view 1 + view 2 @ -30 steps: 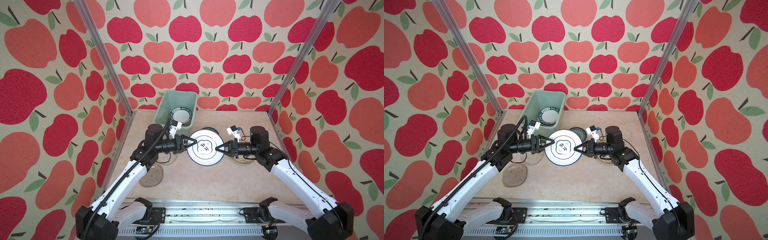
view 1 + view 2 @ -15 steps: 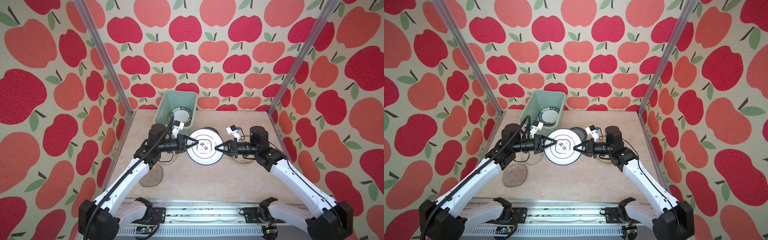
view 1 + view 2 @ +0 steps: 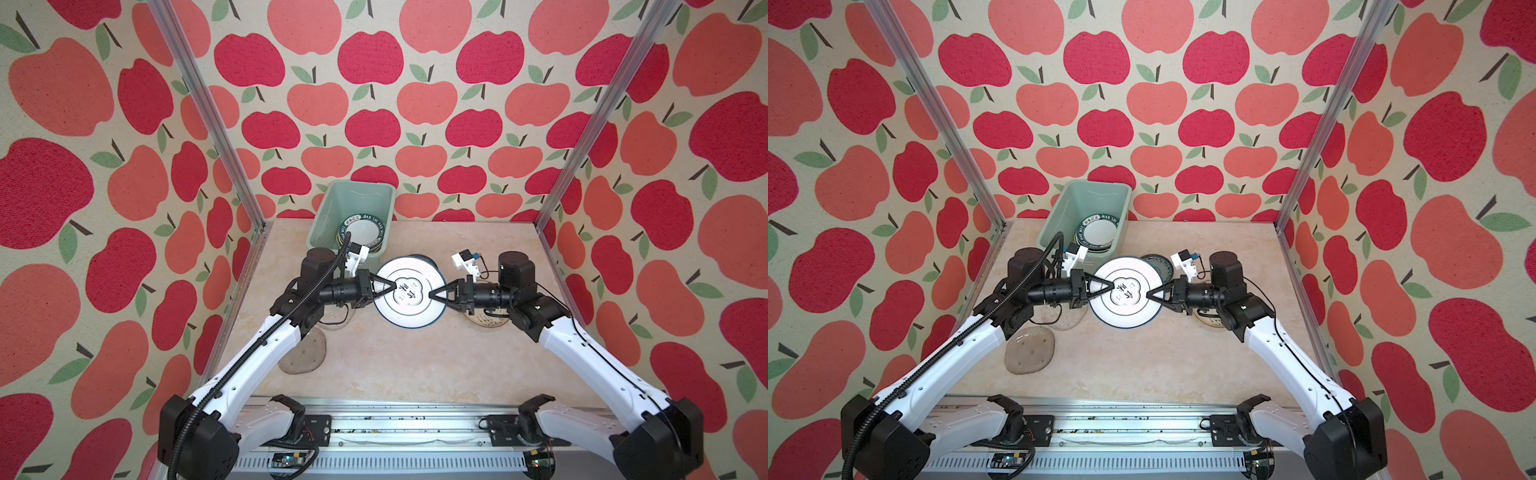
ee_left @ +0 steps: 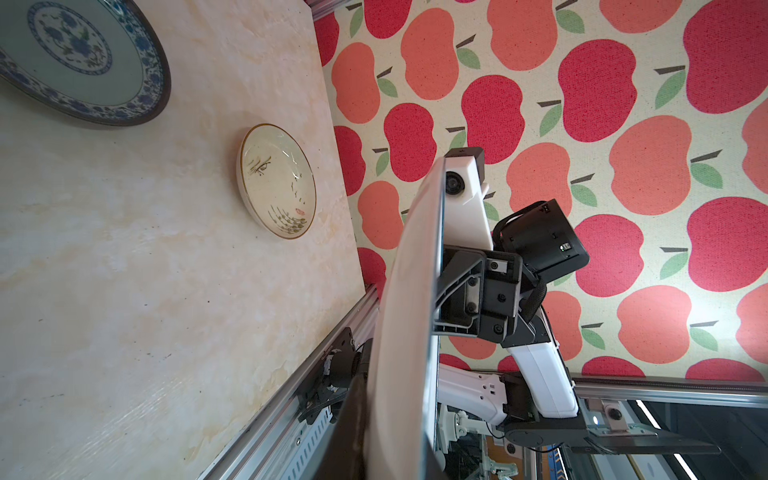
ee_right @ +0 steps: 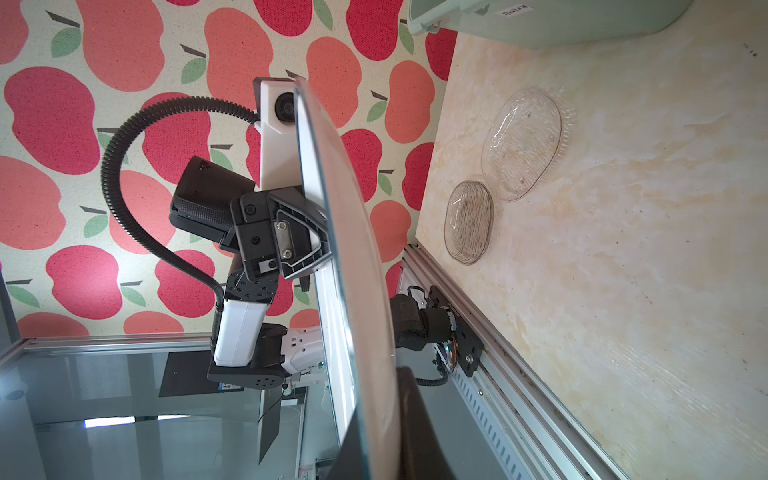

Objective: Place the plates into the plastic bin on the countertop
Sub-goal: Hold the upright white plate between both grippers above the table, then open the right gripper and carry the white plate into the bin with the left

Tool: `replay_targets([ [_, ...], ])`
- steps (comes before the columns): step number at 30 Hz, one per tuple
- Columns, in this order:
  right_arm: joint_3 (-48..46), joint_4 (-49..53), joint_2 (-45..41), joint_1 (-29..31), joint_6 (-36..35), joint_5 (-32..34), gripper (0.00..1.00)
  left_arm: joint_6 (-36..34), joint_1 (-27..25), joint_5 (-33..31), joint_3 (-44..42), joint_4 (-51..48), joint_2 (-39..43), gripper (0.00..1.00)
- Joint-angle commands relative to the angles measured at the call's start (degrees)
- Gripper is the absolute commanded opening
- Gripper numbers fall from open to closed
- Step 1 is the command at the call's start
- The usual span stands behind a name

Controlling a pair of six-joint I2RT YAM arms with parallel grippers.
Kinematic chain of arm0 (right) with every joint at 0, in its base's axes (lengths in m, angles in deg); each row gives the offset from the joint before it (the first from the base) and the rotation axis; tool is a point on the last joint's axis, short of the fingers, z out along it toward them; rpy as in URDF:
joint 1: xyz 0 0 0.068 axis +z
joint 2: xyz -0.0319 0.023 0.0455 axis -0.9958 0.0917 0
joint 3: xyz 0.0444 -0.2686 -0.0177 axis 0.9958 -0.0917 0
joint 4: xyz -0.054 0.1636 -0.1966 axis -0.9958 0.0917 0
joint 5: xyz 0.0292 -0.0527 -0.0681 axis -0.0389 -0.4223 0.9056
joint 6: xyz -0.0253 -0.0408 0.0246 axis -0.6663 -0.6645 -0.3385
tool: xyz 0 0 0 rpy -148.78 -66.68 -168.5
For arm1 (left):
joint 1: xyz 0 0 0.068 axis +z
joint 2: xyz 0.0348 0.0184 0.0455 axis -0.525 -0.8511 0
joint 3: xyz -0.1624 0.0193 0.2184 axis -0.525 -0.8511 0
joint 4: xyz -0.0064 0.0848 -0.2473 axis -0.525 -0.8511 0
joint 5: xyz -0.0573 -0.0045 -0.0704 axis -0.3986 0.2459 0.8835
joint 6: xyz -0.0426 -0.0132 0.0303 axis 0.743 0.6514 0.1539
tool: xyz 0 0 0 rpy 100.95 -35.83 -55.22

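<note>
Plate held between two grippers, shown from above and from both wrists. White plate with a blue rim (image 3: 409, 292) hangs face up just on the near side of the plastic bin (image 3: 353, 198), lifted clear of the countertop (image 3: 415, 365). Left gripper (image 3: 390, 287) is clenched on the plate's edge nearer the bin; right gripper (image 3: 432, 294) is clenched on the opposite edge, farther from the bin. Each wrist view shows the plate edge-on, with the opposing gripper's finger lying on its upper face.

Bin stands on the countertop, long axis running away from the robot; a small white label (image 5: 513, 10) sits on its outer near wall. Inside the bin, at its near end, lies a stack of plates; the top one is white with a dark lettered rim (image 3: 362, 230).

Blue-patterned plate (image 3: 1160, 266) rests on the countertop just right of the bin's near corner, partly hidden behind the held plate in a top view. Cream brush-marked plate (image 4: 276, 180) rests farther right of the bin, under the right arm in both top views.

Two clear glass dishes lie on the countertop nearer the robot than the bin, toward its left side; one (image 5: 521, 143) lies closer to the bin, beneath the left arm; the other (image 5: 468, 222) lies well apart from the bin, near the front rail.
</note>
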Motion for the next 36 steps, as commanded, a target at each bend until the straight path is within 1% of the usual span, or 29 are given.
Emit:
replay_targets([
  [1, 2.41, 2.56, 0.63, 0.25, -3.47, 1.35, 0.27, 0.56, -0.35, 0.51, 2.04, 0.68, 0.11, 0.00],
  [2, 3.19, 4.13, 0.78, 0.14, -4.61, 1.57, 0.35, 0.73, -0.30, 0.06, 2.22, 0.64, 0.18, 0.00],
  [5, 5.79, 9.19, 1.35, -1.41, -7.76, 2.06, 0.51, 0.60, 0.17, -1.25, 3.70, -0.50, -0.04, 0.00],
  [7, 7.34, 11.54, 1.40, -3.58, -9.10, 2.07, 0.57, 0.31, 0.94, -2.00, 5.34, -1.52, -0.38, 0.00],
  [11, 9.83, 15.96, 0.30, -9.27, -10.95, 3.12, 0.58, -0.13, 3.45, -5.13, 9.75, -4.88, -1.62, 0.00],
  [15, 11.38, 20.34, -1.64, -16.15, -12.64, 5.54, 0.58, 2.55, 7.21, -11.12, 13.66, -4.19, -3.73, 0.00],
  [18, 11.37, 23.18, -2.67, -20.31, -14.00, 6.62, 0.58, 6.67, 9.70, -18.41, 16.10, -1.36, -6.17, 0.00],
  [22, 9.75, 23.15, -3.21, -23.27, -14.02, 6.37, 0.57, 12.49, 10.76, -29.87, 19.06, 3.78, -10.41, 0.00],
  [26, 7.84, 21.77, -3.30, -23.44, -13.60, 6.37, 0.56, 17.62, 10.60, -42.29, 24.29, 4.81, -16.81, 0.00],
  [30, 5.91, 20.03, -3.74, -23.56, -13.07, 6.46, 0.56, 23.56, 9.30, -55.12, 28.31, 6.70, -23.17, 0.00],
  [34, 4.81, 19.97, -4.08, -23.71, -13.66, 6.37, 0.56, 29.80, 7.77, -63.93, 35.50, 4.06, -30.95, 0.00],
  [36, 4.26, 19.90, -4.26, -23.79, -13.84, 6.29, 0.56, 31.70, 6.64, -67.88, 40.78, 1.86, -35.50, 0.00],
])
